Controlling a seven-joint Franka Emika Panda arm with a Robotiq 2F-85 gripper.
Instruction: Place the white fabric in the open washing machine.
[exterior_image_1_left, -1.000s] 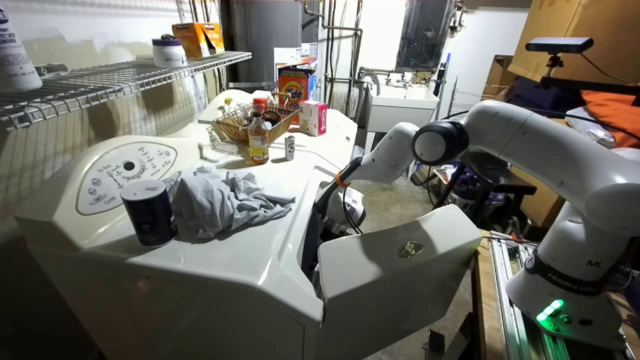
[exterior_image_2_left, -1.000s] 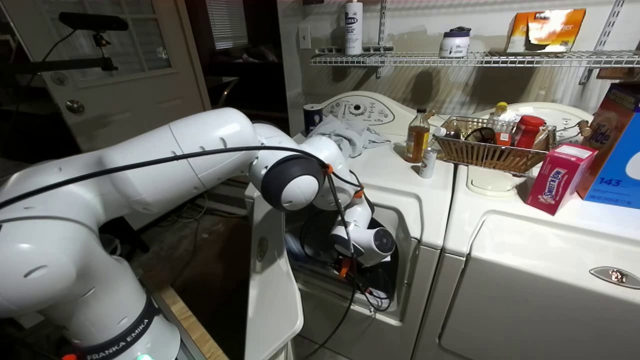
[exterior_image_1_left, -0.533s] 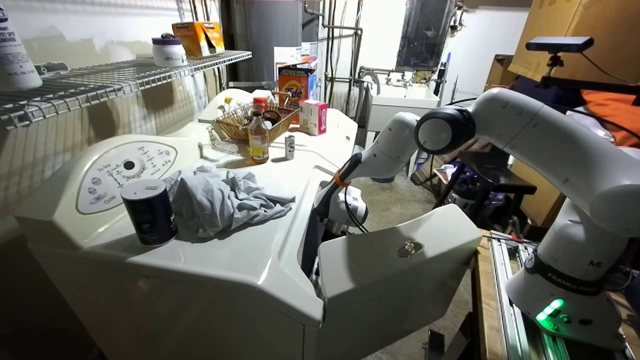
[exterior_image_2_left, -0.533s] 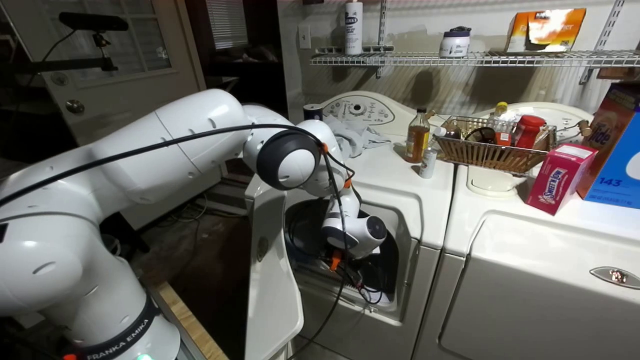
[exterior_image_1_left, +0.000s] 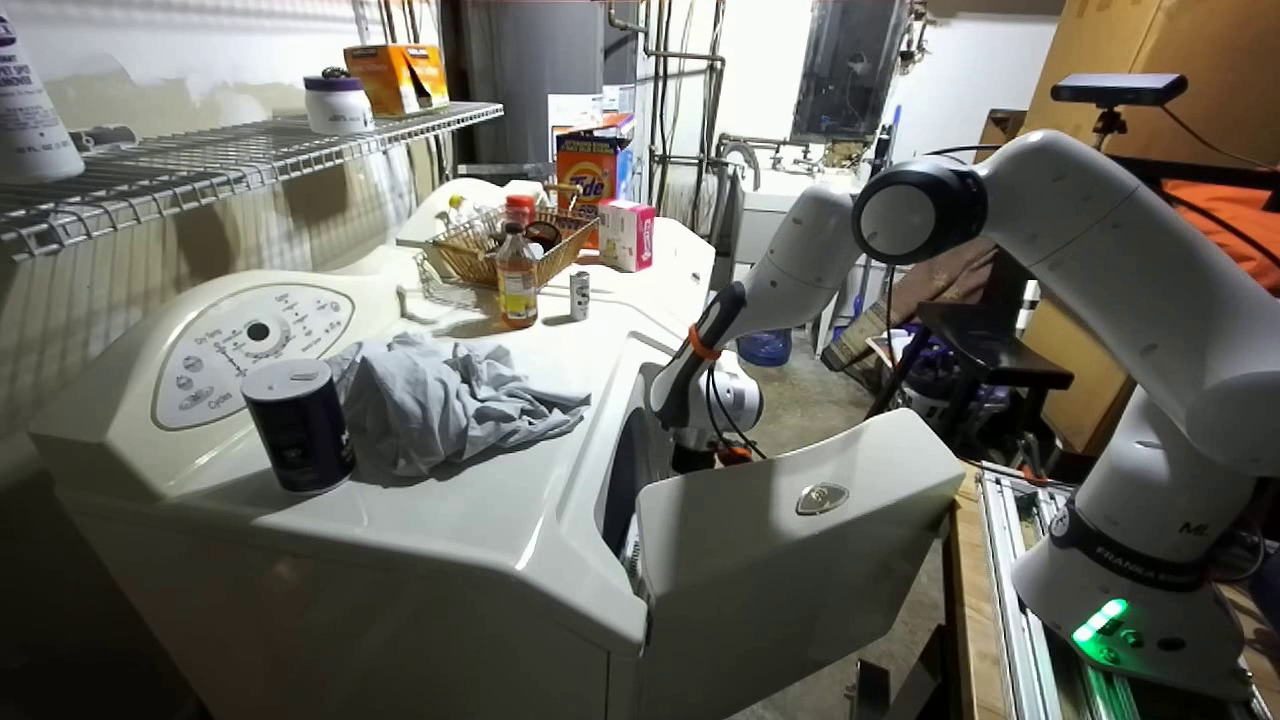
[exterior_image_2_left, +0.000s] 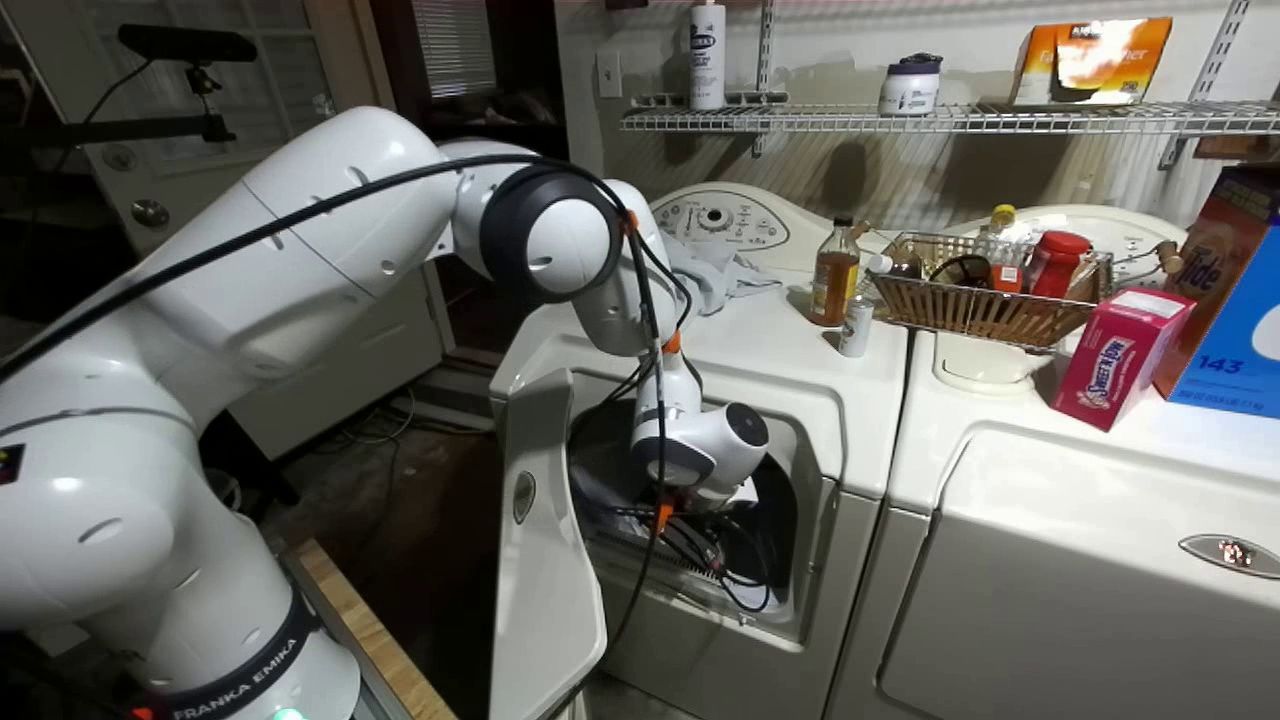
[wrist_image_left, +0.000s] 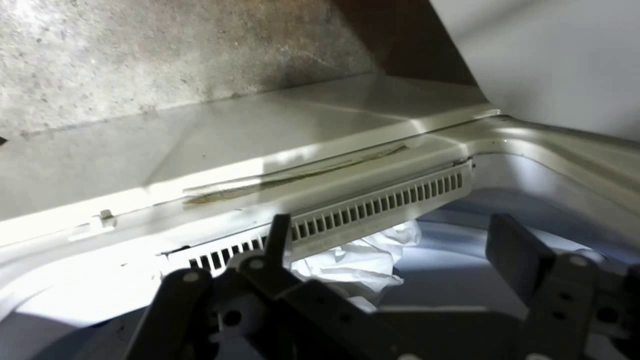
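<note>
Crumpled white fabric (wrist_image_left: 362, 262) lies inside the open washing machine (exterior_image_1_left: 380, 590), below the slotted strip (wrist_image_left: 380, 205) at the opening's lower edge. The fabric shows only in the wrist view, partly covered by that strip and a dark finger. My gripper (wrist_image_left: 390, 225) stands wide open above it, one finger (wrist_image_left: 517, 255) well apart on the right, with nothing gripped. In an exterior view the hand (exterior_image_2_left: 700, 445) is at the machine's opening, and the fingers are hidden there. The machine's door (exterior_image_2_left: 545, 600) is swung out beside the arm.
On the machine's top lie a grey-blue cloth (exterior_image_1_left: 430, 400), a dark cup (exterior_image_1_left: 300, 430), a bottle (exterior_image_2_left: 835, 275) and a small can (exterior_image_2_left: 856, 328). A basket (exterior_image_2_left: 990, 305) and boxes stand on the neighbouring appliance. Cables (exterior_image_2_left: 745, 595) hang from the wrist into the opening.
The arm has risen and drawn back towards its base, lifting the hand upward at the opening. The door and the items on top have stayed put.
</note>
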